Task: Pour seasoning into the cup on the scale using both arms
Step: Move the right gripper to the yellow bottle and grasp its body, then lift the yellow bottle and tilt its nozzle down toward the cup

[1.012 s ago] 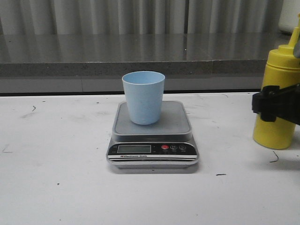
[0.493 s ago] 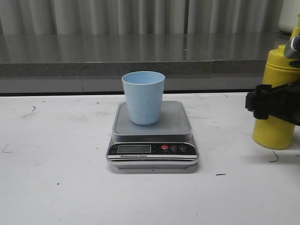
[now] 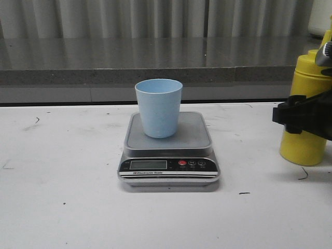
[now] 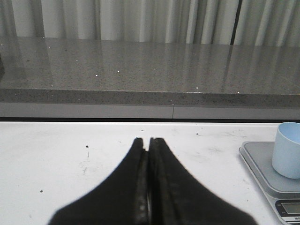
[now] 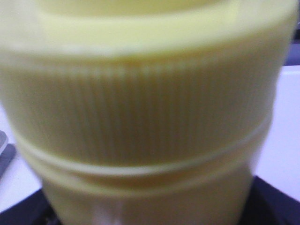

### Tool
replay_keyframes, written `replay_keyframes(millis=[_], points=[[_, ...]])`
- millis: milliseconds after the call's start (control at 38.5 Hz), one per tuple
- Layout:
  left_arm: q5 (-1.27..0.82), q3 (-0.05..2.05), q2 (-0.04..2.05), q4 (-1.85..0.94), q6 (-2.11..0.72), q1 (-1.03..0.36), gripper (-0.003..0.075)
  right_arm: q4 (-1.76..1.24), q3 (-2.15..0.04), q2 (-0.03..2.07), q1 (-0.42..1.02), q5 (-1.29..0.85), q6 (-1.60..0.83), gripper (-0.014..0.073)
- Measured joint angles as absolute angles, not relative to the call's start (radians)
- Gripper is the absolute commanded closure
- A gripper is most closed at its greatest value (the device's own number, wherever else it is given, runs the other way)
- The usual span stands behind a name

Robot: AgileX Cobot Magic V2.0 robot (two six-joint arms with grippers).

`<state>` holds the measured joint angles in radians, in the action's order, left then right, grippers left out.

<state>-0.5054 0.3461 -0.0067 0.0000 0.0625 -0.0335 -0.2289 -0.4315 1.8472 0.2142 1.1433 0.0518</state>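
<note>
The pale blue cup (image 3: 158, 108) stands upright on the silver scale (image 3: 197, 139) at the table's middle. The yellow seasoning bottle (image 3: 303, 148) stands at the right edge of the front view with its base on the table. My right gripper (image 3: 300, 116) is closed around its middle, and the bottle's ribbed cap (image 5: 150, 93) fills the right wrist view. My left gripper (image 4: 146, 140) is shut and empty, low over the table left of the scale (image 4: 260, 166) and cup (image 4: 288, 150). It is out of the front view.
A grey stone ledge (image 3: 155, 67) with a curtain behind it runs along the table's back edge. The white table top (image 3: 62, 171) has small dark specks and scuffs.
The right gripper's black finger has shifted a little to the left across the bottle. The bottle, cup and scale have stayed in place.
</note>
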Motion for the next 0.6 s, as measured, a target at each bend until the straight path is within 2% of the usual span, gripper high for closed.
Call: replay_keyframes(millis=[311,597], points=[[-0.505,0.346,-0.007,0.0,0.062,-0.034,0.074,-0.179,-0.421,1.774,0.214,1.081,-0.106,0.0265],[-0.505,0.346,-0.007,0.0,0.062,-0.034,0.074,-0.067,-0.495,1.599,0.214,0.721,-0.312,0.0265]])
